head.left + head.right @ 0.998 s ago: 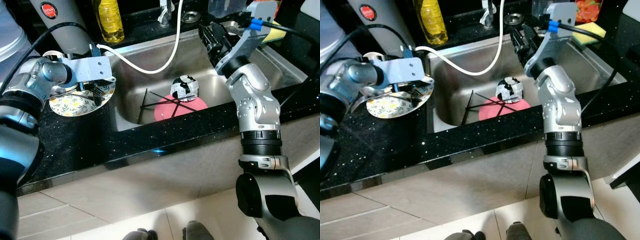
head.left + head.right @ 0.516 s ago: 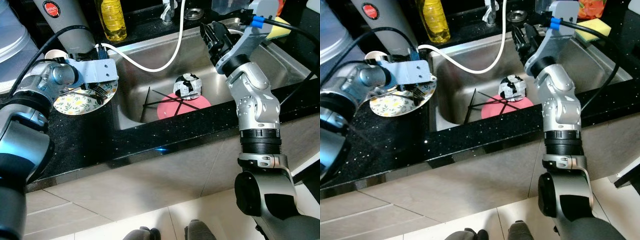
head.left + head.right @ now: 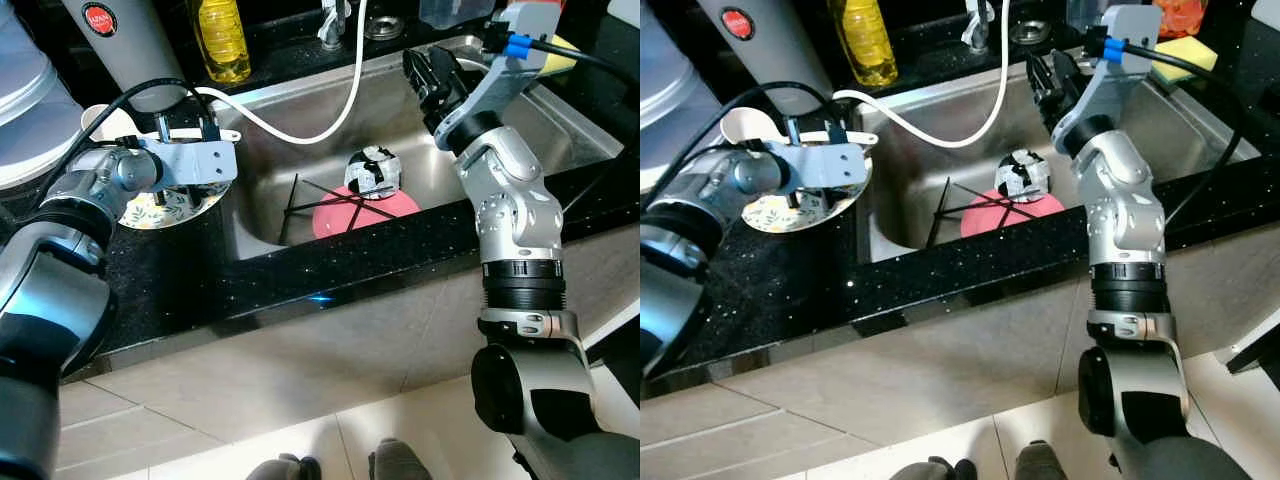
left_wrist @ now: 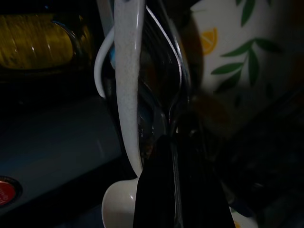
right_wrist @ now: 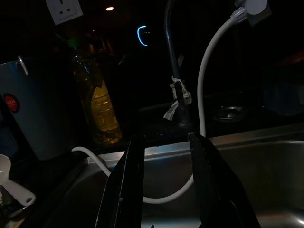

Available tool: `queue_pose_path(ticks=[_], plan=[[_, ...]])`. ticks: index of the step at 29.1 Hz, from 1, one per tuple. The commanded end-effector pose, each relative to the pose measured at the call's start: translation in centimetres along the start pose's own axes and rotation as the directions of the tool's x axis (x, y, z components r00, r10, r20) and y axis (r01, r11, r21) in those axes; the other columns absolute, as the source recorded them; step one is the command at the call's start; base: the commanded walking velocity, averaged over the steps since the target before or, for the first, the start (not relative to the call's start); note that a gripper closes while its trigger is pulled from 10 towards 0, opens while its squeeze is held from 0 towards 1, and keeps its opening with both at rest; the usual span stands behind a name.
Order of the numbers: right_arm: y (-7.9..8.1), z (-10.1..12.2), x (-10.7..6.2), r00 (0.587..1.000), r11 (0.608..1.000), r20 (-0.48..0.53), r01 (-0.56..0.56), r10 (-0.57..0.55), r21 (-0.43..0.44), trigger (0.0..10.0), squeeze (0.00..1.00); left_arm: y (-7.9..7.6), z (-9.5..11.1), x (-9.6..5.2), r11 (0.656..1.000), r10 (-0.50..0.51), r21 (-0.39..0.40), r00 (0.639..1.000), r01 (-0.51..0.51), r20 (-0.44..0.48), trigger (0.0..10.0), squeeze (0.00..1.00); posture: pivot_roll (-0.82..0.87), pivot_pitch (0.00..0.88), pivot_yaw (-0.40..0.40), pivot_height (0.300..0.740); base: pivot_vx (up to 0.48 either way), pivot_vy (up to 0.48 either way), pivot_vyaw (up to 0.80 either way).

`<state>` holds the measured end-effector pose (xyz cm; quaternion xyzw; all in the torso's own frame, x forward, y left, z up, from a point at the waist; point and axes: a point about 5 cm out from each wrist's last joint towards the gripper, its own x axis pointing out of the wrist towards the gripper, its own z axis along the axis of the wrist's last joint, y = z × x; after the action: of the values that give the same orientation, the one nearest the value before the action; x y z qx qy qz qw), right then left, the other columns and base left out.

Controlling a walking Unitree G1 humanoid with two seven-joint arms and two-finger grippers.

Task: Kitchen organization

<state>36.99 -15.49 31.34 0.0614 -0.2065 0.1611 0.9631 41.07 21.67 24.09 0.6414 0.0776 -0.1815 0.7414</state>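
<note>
My left gripper hangs just above a floral plate on the black counter, left of the sink. It is shut on a metal fork, beside a white spoon; the spoon's bowl sticks out to the left. Over the sink's back right, my right gripper stands open, with nothing between its fingers. Down in the steel sink lie a pink plate, a black-and-white patterned cup and black chopsticks.
A white hose droops from the tap into the sink. A yellow bottle and a grey flask stand at the back of the counter. A yellow sponge lies at the back right, and white containers sit far left.
My left gripper has come down towards the floral plate and closed on the fork. The right arm has stayed put; the view shifted slightly.
</note>
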Motion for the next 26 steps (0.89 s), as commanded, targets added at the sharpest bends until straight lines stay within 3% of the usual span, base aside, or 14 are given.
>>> queue_pose_path(ticks=[1,2,3,7,9,11,15,17,21,26], plan=[[0.5,0.1,0.2,1.000,1.000,-0.004,-0.021,0.021,0.002,10.0,0.00,0.5,-0.8,-0.4,0.999,0.032,-0.006,0.999,-0.032,-0.014,0.0,0.00,-0.11,0.143,0.151,0.740,0.000,0.000,0.00],[0.5,0.1,0.2,1.000,1.000,-0.003,-0.021,0.021,0.002,10.0,0.00,0.9,-0.7,-0.5,0.998,0.056,0.002,0.998,-0.056,-0.010,0.0,0.00,-0.11,0.141,0.147,0.740,0.000,0.000,0.00],[0.5,0.1,0.2,1.000,1.000,-0.004,-0.021,0.021,0.002,10.0,0.00,1.7,-0.4,-0.7,0.996,0.090,-0.009,0.996,-0.090,0.013,9.7,0.00,-0.10,0.135,0.141,0.740,0.000,0.000,0.00],[0.6,0.1,0.3,1.000,1.000,-0.004,-0.028,0.028,0.004,10.0,0.00,3.3,0.6,-1.3,0.990,0.137,-0.051,0.986,-0.133,0.095,10.0,0.00,-0.09,0.127,0.131,0.740,0.000,0.000,0.00],[0.6,0.1,0.3,1.000,1.000,-0.004,-0.028,0.028,0.004,10.0,0.00,3.3,0.6,-1.3,0.990,0.137,-0.051,0.986,-0.133,0.095,10.0,0.00,-0.09,0.127,0.131,0.740,0.000,0.000,0.00],[1.0,0.2,0.7,0.999,0.999,0.003,-0.047,0.047,0.010,10.0,0.00,4.1,1.4,-2.6,0.999,0.047,-0.032,0.974,-0.041,0.222,10.0,0.00,-0.08,0.117,0.125,0.740,0.000,0.000,0.00],[1.2,0.2,0.8,0.999,0.998,0.006,-0.054,0.054,0.012,10.0,0.00,3.9,1.6,-3.3,0.999,-0.020,-0.020,0.963,0.026,0.270,10.0,0.00,-0.08,0.115,0.125,0.740,0.000,0.000,0.00],[1.3,0.2,0.9,0.998,0.998,0.008,-0.058,0.058,0.015,10.0,0.00,3.8,1.7,-5.0,0.997,-0.076,0.007,0.940,0.078,0.334,10.0,0.00,-0.07,0.107,0.123,0.740,0.000,0.000,0.00],[1.3,0.1,0.9,0.998,0.998,0.008,-0.060,0.060,0.017,10.0,0.00,4.3,2.0,-6.3,0.998,-0.066,0.006,0.926,0.068,0.371,10.0,0.00,-0.07,0.104,0.120,0.740,0.000,0.000,0.00],[1.4,0.0,1.1,0.998,0.998,0.007,-0.066,0.066,0.023,10.0,0.00,6.7,2.8,-8.1,0.993,0.039,-0.115,0.896,0.013,0.443,10.0,0.00,-0.06,0.094,0.117,0.740,0.000,0.000,0.00]])
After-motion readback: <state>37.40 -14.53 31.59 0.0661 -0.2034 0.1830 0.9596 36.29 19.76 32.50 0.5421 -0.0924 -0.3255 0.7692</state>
